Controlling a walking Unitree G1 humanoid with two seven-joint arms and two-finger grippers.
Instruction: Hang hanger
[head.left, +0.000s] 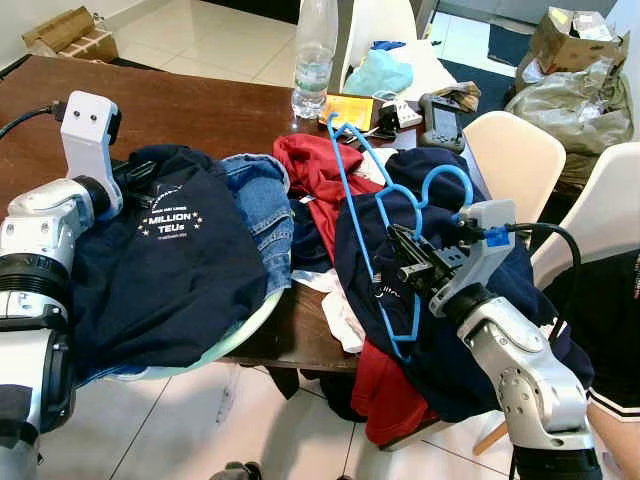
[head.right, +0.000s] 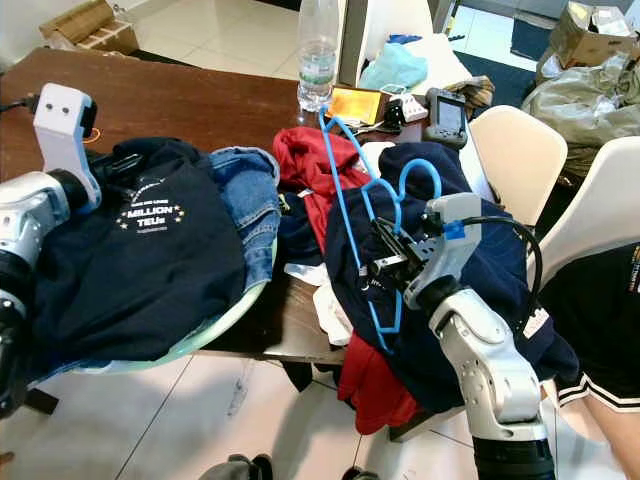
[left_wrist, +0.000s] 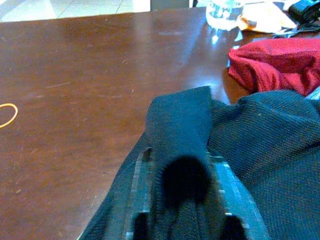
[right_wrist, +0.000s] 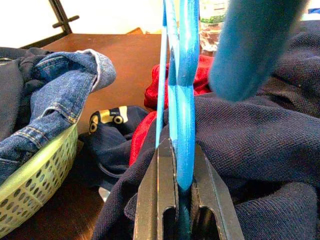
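Observation:
A blue plastic hanger (head.left: 362, 205) lies tilted over a dark navy garment (head.left: 455, 335) at the table's near right. My right gripper (head.left: 393, 262) is shut on the hanger's neck. In the right wrist view the blue plastic (right_wrist: 183, 125) stands pinched between the black fingers (right_wrist: 155, 200). My left gripper (head.left: 138, 172) rests at the top of a navy T-shirt (head.left: 170, 270) with white print. A fold of that shirt (left_wrist: 182, 150) sits clamped between its fingers, which are mostly covered by the cloth.
The shirt and blue jeans (head.left: 262, 205) fill a pale green basket (head.left: 255, 318) on the brown table (head.left: 180, 110). A red garment (head.left: 315, 165), water bottle (head.left: 313, 60) and small items lie behind. White chairs (head.left: 515, 160) and a seated person's leg (head.right: 610, 420) stand right.

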